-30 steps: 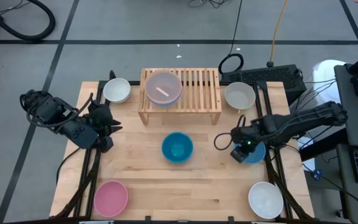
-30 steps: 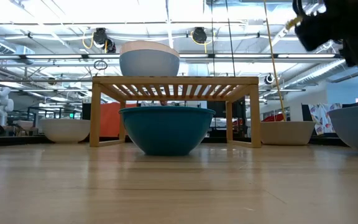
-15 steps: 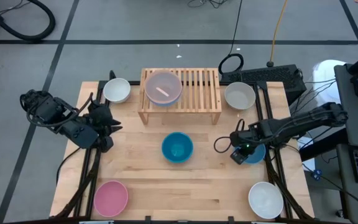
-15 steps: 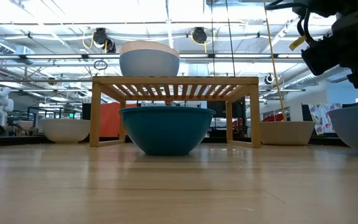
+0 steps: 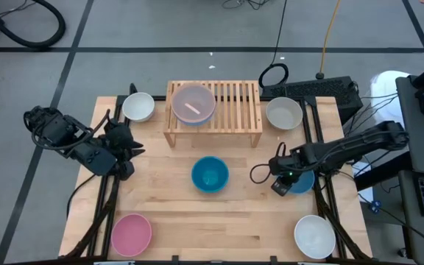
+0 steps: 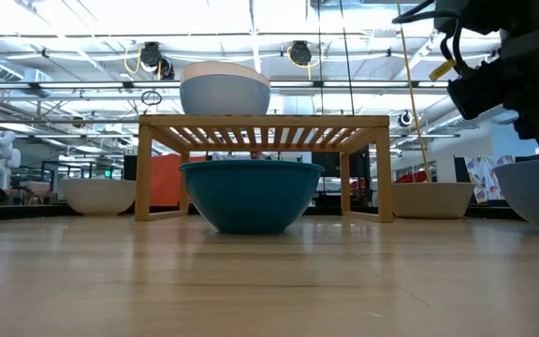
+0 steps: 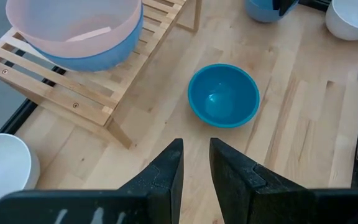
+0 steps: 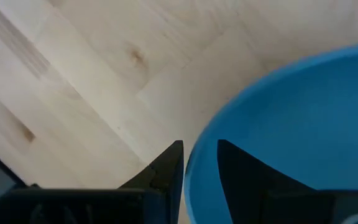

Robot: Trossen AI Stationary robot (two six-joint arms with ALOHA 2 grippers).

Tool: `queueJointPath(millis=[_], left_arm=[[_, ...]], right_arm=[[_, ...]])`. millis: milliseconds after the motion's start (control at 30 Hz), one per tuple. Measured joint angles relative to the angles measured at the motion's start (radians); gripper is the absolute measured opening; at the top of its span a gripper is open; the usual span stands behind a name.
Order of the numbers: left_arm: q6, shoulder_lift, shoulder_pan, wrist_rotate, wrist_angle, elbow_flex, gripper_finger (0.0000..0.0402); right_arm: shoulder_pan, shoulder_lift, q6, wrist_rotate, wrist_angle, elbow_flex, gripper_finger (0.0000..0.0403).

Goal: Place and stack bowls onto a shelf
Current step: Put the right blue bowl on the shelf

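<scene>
- Right gripper (image 8: 199, 163) sits at the light blue bowl (image 5: 302, 179) on the right side of the tabletop (image 5: 249, 221). Its jaws straddle the rim: one finger outside, one inside.
- The jaws stand a narrow gap apart with the wall between them; can't tell if they pinch it yet.
- Shelf (image 5: 234, 110) lies well away, toward the back and left, with a peach-over-blue stack (image 5: 193, 103) on its left half.
- Left gripper (image 7: 195, 171) is parked at the left edge with a slim gap, holding nothing.
</scene>
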Motion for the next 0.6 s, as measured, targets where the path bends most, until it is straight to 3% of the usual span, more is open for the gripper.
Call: queueJointPath(millis=[300, 500, 600], left_arm=[[0.0, 0.0, 0.0, 0.0, 0.0, 0.0, 0.0083], [0.002, 0.0, 0.0, 0.0, 0.0, 0.0, 0.0083], [0.004, 0.0, 0.0, 0.0, 0.0, 0.0, 0.0083]], right_arm=[[0.0, 0.117, -0.11, 0.024, 0.01, 0.0, 0.0088], [0.0, 0.136, -0.118, 0.043, 0.006, 0.006, 0.0018], [0.0, 0.108, -0.105, 0.056, 0.021, 0.003, 0.0012]])
